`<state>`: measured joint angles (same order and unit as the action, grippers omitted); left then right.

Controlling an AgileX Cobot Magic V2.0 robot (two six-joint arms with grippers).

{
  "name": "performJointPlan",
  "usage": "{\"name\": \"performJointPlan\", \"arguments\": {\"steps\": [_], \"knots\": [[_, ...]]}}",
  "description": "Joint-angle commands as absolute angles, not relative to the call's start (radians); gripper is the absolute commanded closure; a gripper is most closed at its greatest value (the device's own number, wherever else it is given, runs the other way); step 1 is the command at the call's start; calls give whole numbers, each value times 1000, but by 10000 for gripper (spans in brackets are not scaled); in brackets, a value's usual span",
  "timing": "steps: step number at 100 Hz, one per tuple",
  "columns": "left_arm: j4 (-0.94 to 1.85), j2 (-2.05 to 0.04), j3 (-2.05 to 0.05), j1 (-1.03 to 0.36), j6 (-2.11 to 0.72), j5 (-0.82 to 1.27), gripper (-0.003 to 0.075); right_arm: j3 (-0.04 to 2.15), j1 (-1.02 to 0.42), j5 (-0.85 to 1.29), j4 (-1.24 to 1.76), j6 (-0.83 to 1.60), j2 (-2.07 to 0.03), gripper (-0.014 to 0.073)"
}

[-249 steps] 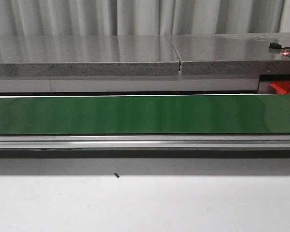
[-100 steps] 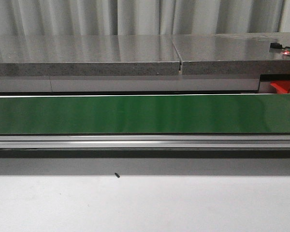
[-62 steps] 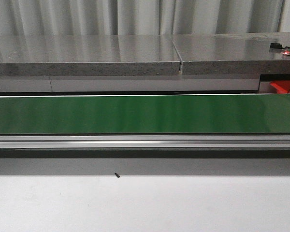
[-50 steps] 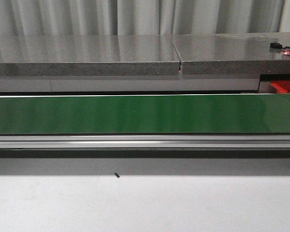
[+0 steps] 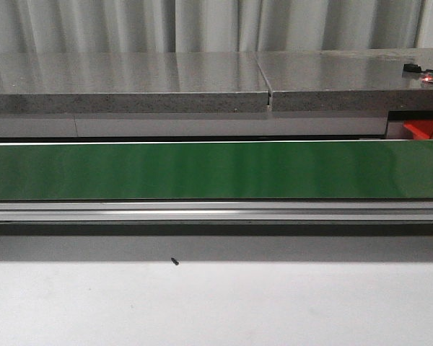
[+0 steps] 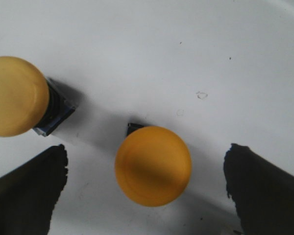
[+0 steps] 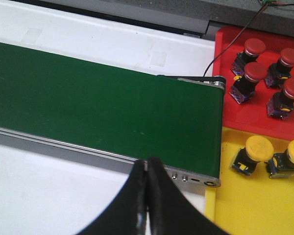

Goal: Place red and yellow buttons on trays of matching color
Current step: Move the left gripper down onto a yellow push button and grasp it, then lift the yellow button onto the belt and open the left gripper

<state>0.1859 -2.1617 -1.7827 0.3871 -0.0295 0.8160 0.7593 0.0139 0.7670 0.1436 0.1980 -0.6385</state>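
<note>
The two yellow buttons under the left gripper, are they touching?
Apart. The left wrist view shows bare white surface between one yellow button and the other yellow button.

The conveyor belt (image 5: pixel 216 170) is smooth green with a soft sheen, edged by a brushed metal rail (image 5: pixel 216 210) — behind it, polished speckled stone slabs (image 5: pixel 123 81). The yellow buttons (image 6: pixel 153 165) look like matt plastic — on a smooth white counter (image 6: pixel 161 54).

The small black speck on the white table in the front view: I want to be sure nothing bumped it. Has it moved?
No. The black speck sits at the same spot below the conveyor's aluminium rail as before.
</note>
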Motion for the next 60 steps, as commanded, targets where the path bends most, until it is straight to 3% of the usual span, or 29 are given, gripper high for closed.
{"name": "performJointPlan", "arguments": {"steps": [1,35,60], "knots": [[218,-2116,-1816,390,-32,767,113,785,21,707,147,199,-637,662],[247,-2143,-1816,390,-32,742,129,785,21,707,147,199,-637,662],[247,-2143,-1816,390,-32,741,331,785,21,707,147,199,-637,662]]}}
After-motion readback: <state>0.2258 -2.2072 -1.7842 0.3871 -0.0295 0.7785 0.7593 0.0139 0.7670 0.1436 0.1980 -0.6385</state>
